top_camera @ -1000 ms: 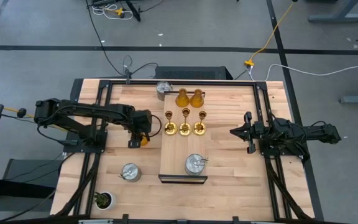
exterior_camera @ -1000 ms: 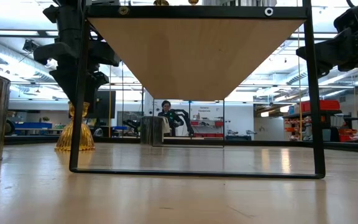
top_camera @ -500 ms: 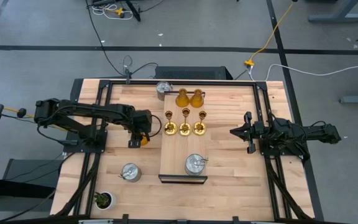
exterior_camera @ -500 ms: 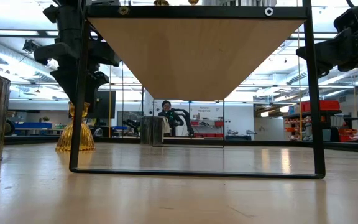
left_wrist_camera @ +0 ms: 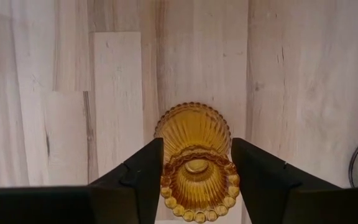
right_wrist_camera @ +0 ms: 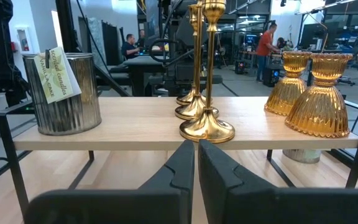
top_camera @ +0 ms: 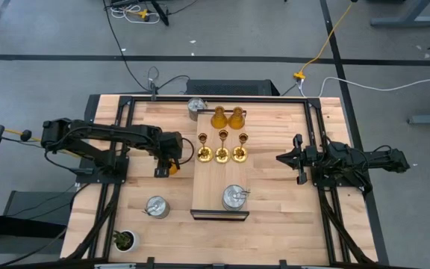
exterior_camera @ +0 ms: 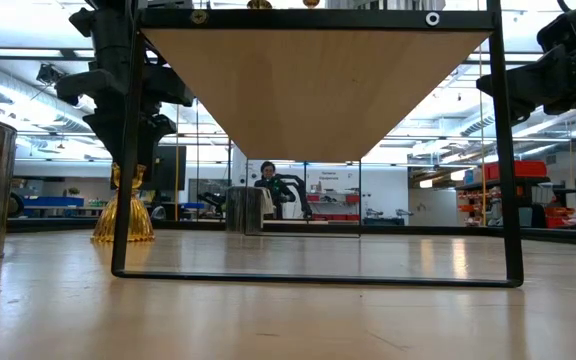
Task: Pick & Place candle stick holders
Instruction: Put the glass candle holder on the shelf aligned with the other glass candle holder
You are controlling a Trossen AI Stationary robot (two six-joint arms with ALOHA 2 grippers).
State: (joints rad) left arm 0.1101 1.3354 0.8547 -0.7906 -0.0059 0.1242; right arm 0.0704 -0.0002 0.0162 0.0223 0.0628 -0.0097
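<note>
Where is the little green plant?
In the high view the plant sits at the table's near left corner, just below a silver holder, far from both arms.

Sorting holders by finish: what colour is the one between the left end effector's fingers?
Amber-orange ribbed glass holder, clearest in the left wrist view.

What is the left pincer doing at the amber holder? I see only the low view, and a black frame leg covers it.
Observer: In the left wrist view, the left pincer has its fingers against both sides of the amber holder, at the beaded rim.
Operator: How many holders are on the raised shelf?
Observer: The high view shows six: three gold holders, two amber ones and one silver holder.
Operator: And the right pincer?
Observer: The right pincer is shut and empty, facing the shelf edge.
</note>
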